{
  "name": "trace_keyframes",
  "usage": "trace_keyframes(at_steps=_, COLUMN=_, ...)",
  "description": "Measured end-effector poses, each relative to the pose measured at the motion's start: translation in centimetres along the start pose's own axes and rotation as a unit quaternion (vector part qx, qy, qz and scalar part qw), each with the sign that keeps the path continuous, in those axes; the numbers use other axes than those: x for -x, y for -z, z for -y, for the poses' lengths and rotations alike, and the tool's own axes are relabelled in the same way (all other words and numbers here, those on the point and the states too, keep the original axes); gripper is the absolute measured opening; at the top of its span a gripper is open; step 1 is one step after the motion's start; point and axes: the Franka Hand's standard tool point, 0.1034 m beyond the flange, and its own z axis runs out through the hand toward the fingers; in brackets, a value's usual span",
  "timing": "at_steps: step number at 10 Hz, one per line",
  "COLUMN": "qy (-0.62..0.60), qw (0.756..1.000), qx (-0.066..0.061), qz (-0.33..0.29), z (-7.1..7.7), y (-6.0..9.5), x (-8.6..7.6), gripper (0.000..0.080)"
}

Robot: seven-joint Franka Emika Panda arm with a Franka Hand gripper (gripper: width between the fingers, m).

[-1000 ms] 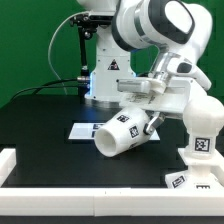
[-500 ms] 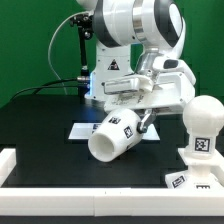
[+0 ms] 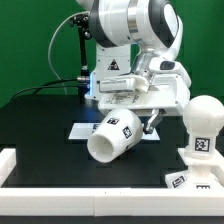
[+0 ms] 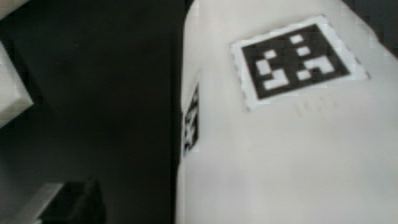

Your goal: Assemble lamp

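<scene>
The white truncated-cone lamp shade [image 3: 113, 138] lies tilted on its side over the black table, its narrow opening toward the exterior view's lower left, with square tags on its wall. My gripper [image 3: 149, 120] is at its wide end and is opening. In the wrist view the shade [image 4: 294, 130] fills most of the frame, and one dark finger [image 4: 63, 200] shows beside it. The round bulb [image 3: 206, 110] stands upright at the exterior view's right, its tagged neck [image 3: 200, 144] rising from the blocky base [image 3: 185, 180].
The marker board [image 3: 82, 130] lies flat on the table behind the shade. A white raised border [image 3: 20, 165] runs along the table's front and left edges. A dark stand with cables [image 3: 78, 50] and a white tagged arm mount [image 3: 108, 75] are at the back.
The arm swung toward the exterior view's left, carrying the shade with it. The shade now sits a little further left. The bulb and base have not moved.
</scene>
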Motion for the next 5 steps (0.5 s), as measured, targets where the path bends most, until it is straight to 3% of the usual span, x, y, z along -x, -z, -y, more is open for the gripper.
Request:
trace_keyframes(at_steps=1, qy=0.004, qw=1.0, qx=-0.001, qz=0.004, z=-0.1, y=0.2, x=0.2, gripper=0.0685)
trace_keyframes(at_steps=3, qy=-0.006, qw=1.0, qx=-0.01, qz=0.013, z=-0.3, y=1.2, x=-0.2, gripper=0.0697)
trace_keyframes(at_steps=5, qy=-0.013, qw=1.0, qx=-0.017, qz=0.006, z=-0.4, y=2.1, x=-2.0, gripper=0.0698)
